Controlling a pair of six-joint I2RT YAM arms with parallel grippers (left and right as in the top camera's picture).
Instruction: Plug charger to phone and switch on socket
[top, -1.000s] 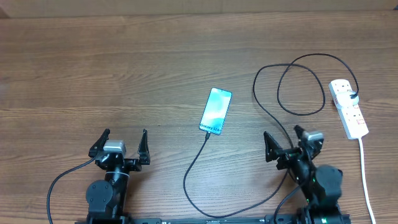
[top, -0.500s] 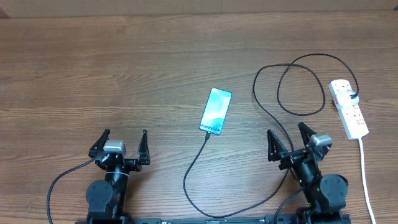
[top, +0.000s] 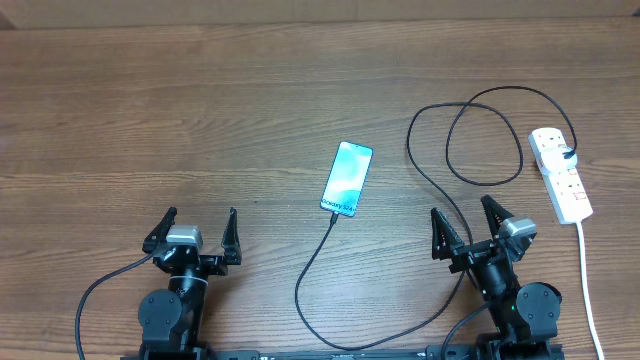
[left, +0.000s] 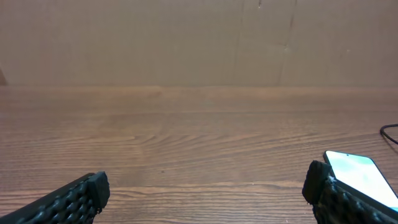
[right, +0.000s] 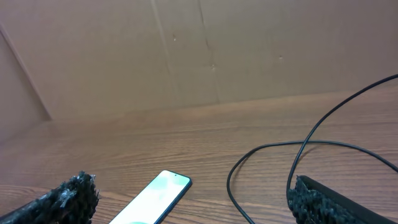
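Observation:
The phone (top: 347, 177) lies screen up at the table's middle, its light-blue screen lit; it also shows in the left wrist view (left: 360, 177) and right wrist view (right: 152, 197). The black charger cable (top: 310, 270) meets the phone's near end, curves down and right, loops (top: 480, 140) (right: 298, 155) and ends at a black plug in the white socket strip (top: 560, 173) at far right. My left gripper (top: 195, 229) (left: 205, 193) is open and empty, raised at the front left. My right gripper (top: 467, 225) (right: 189, 199) is open and empty at the front right, beside the cable.
A white cord (top: 590, 290) runs from the socket strip toward the front edge at right. A brown cardboard wall (left: 199, 37) stands behind the table. Bare wooden tabletop (top: 150, 120) stretches to the left and back.
My right gripper has risen slightly and turned a little. The left gripper, phone, cable and socket strip have not moved.

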